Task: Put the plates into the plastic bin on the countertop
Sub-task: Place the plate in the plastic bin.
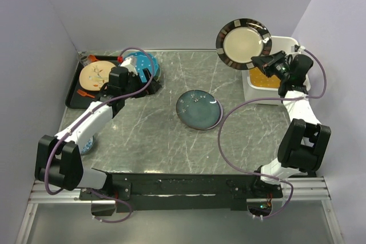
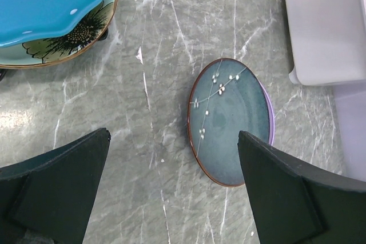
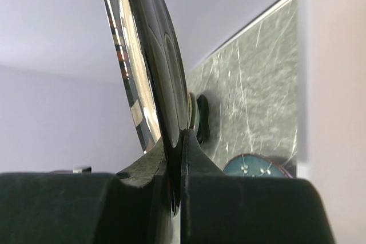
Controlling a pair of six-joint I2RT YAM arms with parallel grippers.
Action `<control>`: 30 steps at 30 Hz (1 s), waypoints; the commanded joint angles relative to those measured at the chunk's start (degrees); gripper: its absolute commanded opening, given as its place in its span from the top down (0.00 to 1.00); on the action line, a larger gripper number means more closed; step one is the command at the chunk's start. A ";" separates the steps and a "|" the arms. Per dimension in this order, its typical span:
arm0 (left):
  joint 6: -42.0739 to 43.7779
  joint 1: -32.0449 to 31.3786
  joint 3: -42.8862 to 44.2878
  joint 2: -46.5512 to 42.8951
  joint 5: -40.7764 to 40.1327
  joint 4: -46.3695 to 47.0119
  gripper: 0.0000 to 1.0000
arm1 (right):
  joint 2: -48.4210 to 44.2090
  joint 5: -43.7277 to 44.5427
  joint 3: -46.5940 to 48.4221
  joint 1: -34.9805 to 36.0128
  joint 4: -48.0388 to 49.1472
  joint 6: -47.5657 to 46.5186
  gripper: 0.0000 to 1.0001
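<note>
Clamping the glossy cream plate (image 1: 243, 41) by its black-striped rim, your right gripper (image 1: 260, 61) holds it on edge over a corner of the white bin (image 1: 287, 42) (smooth, round-cornered). Your left gripper (image 2: 174, 135) hangs wide open, empty, over bare veined countertop (image 1: 154, 135) near the blue-grey plate (image 1: 198, 108).

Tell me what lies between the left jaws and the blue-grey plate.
Only bare countertop separates the left jaws from the blue-grey plate; the top view shows it, and the left wrist view agrees.
</note>
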 commanded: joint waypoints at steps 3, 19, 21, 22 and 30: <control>0.74 0.03 -0.24 0.30 2.23 2.98 0.01 | -1.68 0.55 3.27 -2.36 11.84 3.41 1.00; 0.56 0.03 0.38 2.58 3.90 3.07 0.01 | 1.92 6.35 6.44 -7.28 2.52 4.99 1.00; 0.56 0.03 0.38 2.67 4.16 3.24 0.01 | 1.92 7.14 6.35 -8.24 1.73 5.35 1.00; 0.48 0.03 0.20 2.76 4.34 3.16 0.01 | 1.92 7.58 6.35 -8.51 1.21 5.26 1.00; 0.21 0.03 0.73 4.69 6.18 3.24 0.01 | 2.01 10.22 4.94 -10.62 -1.08 6.23 1.00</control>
